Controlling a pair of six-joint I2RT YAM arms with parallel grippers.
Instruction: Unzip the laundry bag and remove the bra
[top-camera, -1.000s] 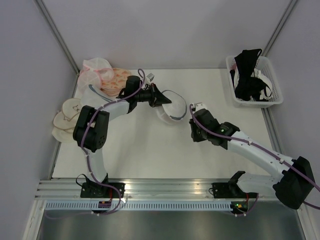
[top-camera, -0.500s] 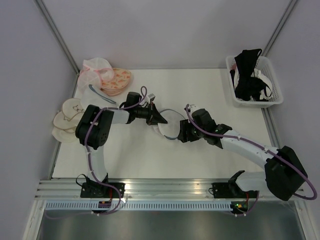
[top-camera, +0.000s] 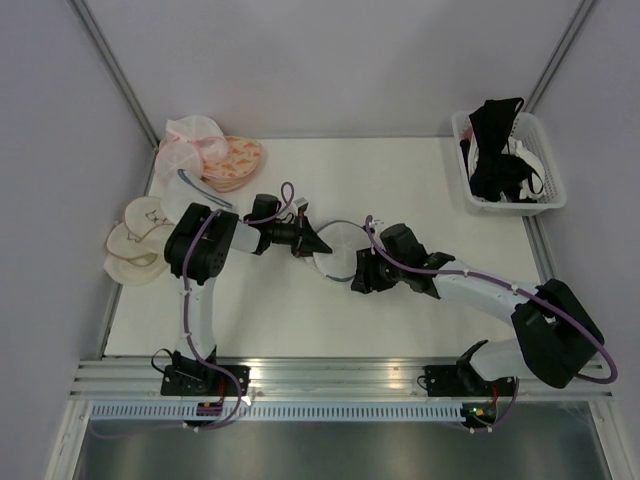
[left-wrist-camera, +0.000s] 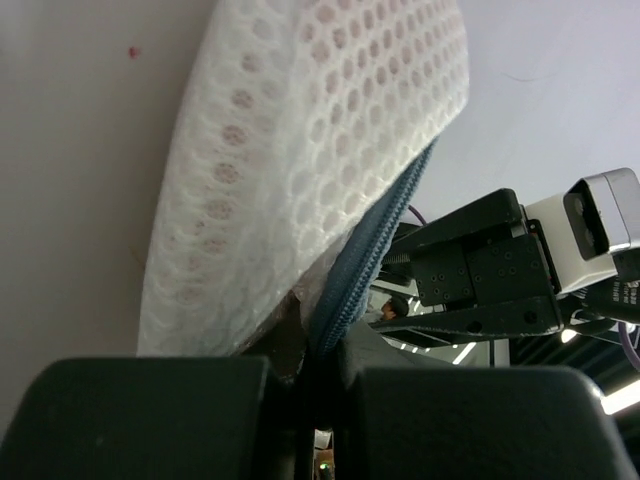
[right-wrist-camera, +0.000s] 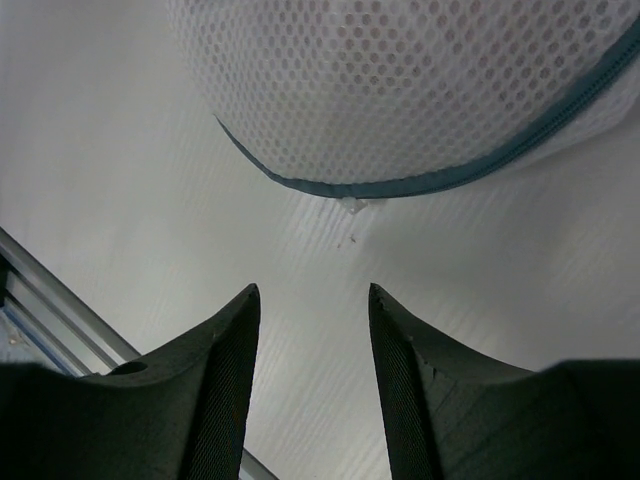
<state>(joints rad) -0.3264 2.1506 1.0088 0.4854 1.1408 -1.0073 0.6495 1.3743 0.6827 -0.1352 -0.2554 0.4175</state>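
The bag (top-camera: 338, 248) lies on the table (top-camera: 280, 300), about midway across it, with a gripper on either side. In the top view the left gripper (top-camera: 318, 245) is seen at the bag's left edge. Its wrist view shows the jaws drawn almost together, with the blue-grey zip rim (left-wrist-camera: 368, 265) and a fold of white mesh pinched between them. The bag is thus gripped at its edge, and the mesh rises tilted from the jaws.

The right gripper (right-wrist-camera: 312, 330) is placed just off the bag's near right side, apart from it. Its fingers (right-wrist-camera: 225, 380) are partly open, nothing is held between them, and only bare table is seen in the gap. Ahead of them the rim curves round the mesh dome, and a small pale tab is seen at the rim's nearest point.

A faint pinkish tint is made out through the mesh (right-wrist-camera: 430, 70); it may be the bra inside the bag, though no shape can be told.

Far right of the bag, at the table's back corner, a white basket (top-camera: 520, 208) is filled with black bras (top-camera: 495, 150). Behind and left of the bag a pink pouch (top-camera: 188, 140) and an orange one (top-camera: 238, 160) are laid together. Cream round pouches are stacked at the table edge, well left of the bag.
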